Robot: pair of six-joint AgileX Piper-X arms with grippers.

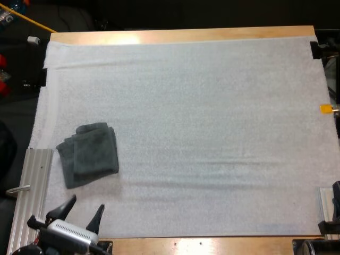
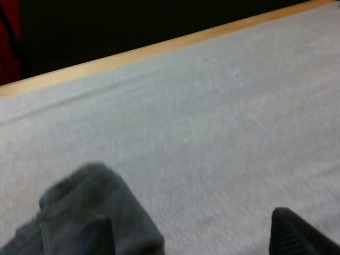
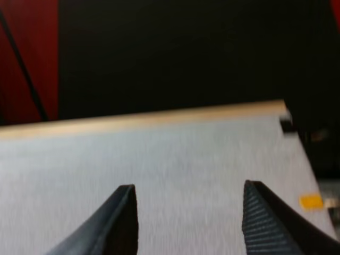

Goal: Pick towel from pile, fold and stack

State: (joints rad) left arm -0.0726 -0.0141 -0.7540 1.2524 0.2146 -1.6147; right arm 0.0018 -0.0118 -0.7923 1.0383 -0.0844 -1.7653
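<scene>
A folded dark grey-green towel [image 1: 89, 154] lies on the left side of the white mat [image 1: 202, 133]. My left gripper [image 1: 84, 211] hovers just in front of the towel's near edge, open, with nothing between its fingers. In the left wrist view the towel [image 2: 85, 210] sits close by one finger, while the other finger [image 2: 297, 236] stands well apart over bare mat. My right gripper [image 3: 188, 218] is open over bare mat, with its fingers wide apart and facing the table's far edge.
A ribbed metal rail [image 1: 33, 196] runs along the mat's left edge near my left arm. The wooden table edge [image 1: 180, 35] borders the far side. Part of my right arm [image 1: 334, 204] sits at the right edge.
</scene>
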